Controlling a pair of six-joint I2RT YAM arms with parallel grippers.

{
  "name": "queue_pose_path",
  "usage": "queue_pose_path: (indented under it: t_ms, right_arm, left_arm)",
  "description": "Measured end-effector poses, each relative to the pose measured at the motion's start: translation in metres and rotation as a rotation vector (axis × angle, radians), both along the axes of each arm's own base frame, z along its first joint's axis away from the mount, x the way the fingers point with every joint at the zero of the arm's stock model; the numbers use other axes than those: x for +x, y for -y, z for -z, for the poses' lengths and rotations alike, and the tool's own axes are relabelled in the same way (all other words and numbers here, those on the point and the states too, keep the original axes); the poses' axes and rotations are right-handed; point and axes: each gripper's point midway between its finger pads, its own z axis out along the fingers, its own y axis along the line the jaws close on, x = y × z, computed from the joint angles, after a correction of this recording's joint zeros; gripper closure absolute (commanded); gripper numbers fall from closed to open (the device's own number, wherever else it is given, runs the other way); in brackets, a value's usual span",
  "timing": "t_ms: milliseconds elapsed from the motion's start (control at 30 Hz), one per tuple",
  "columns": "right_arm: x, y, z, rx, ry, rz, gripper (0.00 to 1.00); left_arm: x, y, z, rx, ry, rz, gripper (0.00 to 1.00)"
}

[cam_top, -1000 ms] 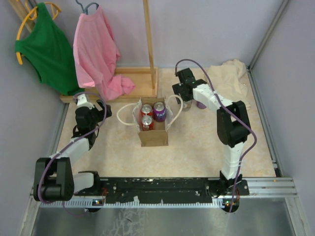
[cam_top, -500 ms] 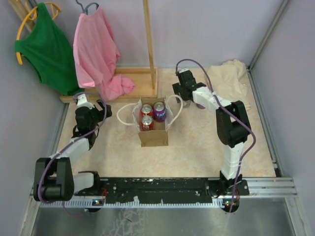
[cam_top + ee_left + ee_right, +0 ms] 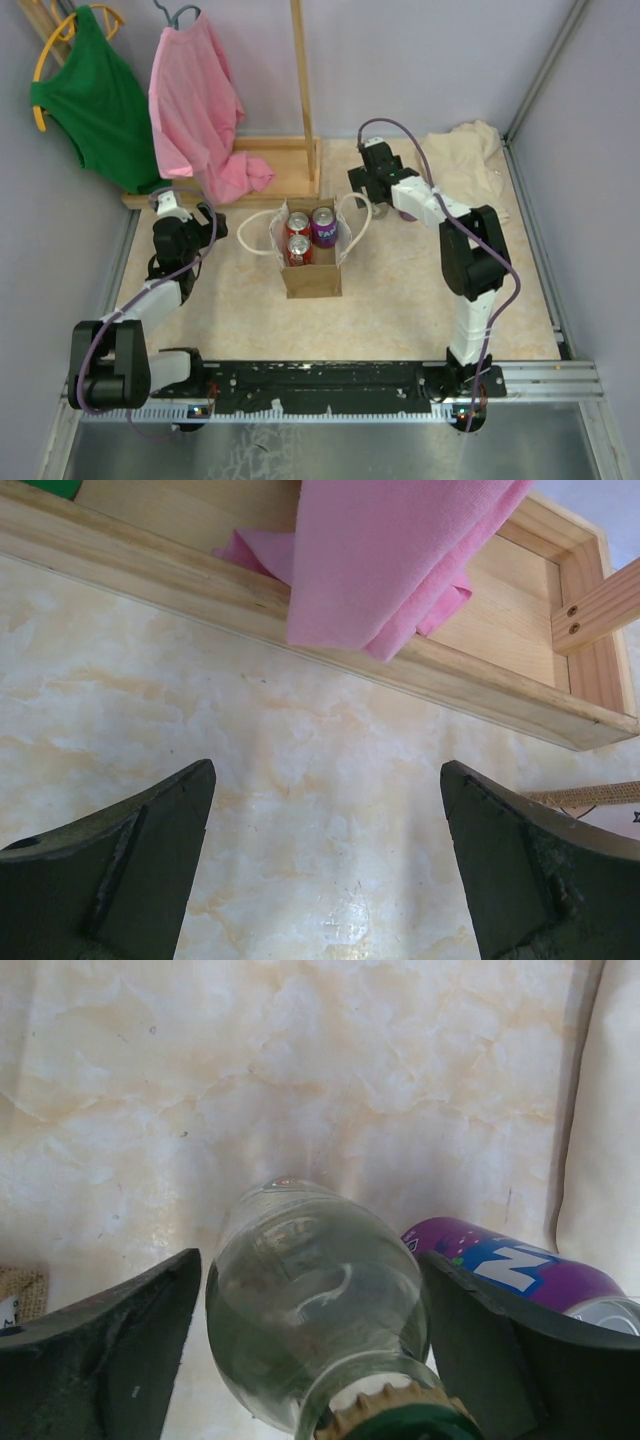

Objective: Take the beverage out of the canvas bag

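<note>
The tan canvas bag [image 3: 310, 272] with white loop handles stands mid-table. It holds two red cans [image 3: 299, 248] and a purple can [image 3: 323, 225]. My right gripper [image 3: 374, 186] hovers just right of the bag. In the right wrist view it [image 3: 310, 1258] is open, with its jaws either side of a clear glass bottle [image 3: 310, 1300] with a green cap that stands on the table. Another purple can [image 3: 520, 1272] stands just right of the bottle and also shows in the top view [image 3: 406, 213]. My left gripper [image 3: 205, 222] [image 3: 327, 765] is open and empty over the table left of the bag.
A wooden clothes-rack base [image 3: 270, 165] [image 3: 420, 675] lies behind the bag. A pink shirt [image 3: 195, 110] [image 3: 390, 560] and a green shirt [image 3: 95, 100] hang over it. A beige cloth [image 3: 465, 158] is bunched at the back right. The bag's edge [image 3: 590, 797] shows in the left wrist view.
My right gripper has shifted slightly left, toward the bag. The left arm, the bag and the cans have not moved.
</note>
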Motion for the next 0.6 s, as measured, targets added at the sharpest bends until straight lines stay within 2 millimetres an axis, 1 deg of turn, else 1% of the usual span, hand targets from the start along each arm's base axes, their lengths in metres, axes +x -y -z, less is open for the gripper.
queue_pose_path:
  t_ms: [100, 300, 400, 467, 500, 567, 600]
  right_arm:
    - [0.001, 0.000, -0.003, -0.004, 0.011, 0.003, 0.02]
    - [0.002, -0.003, -0.008, -0.027, 0.039, 0.008, 0.02]
    - [0.002, -0.003, -0.019, -0.038, 0.063, 0.011, 0.02]
    - [0.001, -0.002, -0.035, -0.039, 0.096, 0.016, 0.01]
    - [0.001, -0.001, -0.047, -0.037, 0.120, 0.021, 0.01]
    - [0.000, -0.001, -0.078, -0.021, 0.183, 0.029, 0.01]
    - [-0.002, 0.000, -0.097, -0.008, 0.225, 0.035, 0.01]
  left_arm:
    - [0.000, 0.001, 0.000, -0.001, 0.000, 0.003, 0.00]
    - [0.000, 0.001, 0.000, -0.001, 0.000, 0.005, 0.00]
    - [0.000, 0.001, 0.000, -0.001, 0.000, 0.005, 0.00]
    - [0.000, 0.001, 0.000, -0.001, 0.000, 0.005, 0.00]
    - [0.000, 0.001, 0.000, -0.001, 0.000, 0.005, 0.00]
    - [0.000, 0.001, 0.000, -0.001, 0.000, 0.005, 0.00]
    - [0.000, 0.001, 0.000, -0.001, 0.000, 0.005, 0.00]
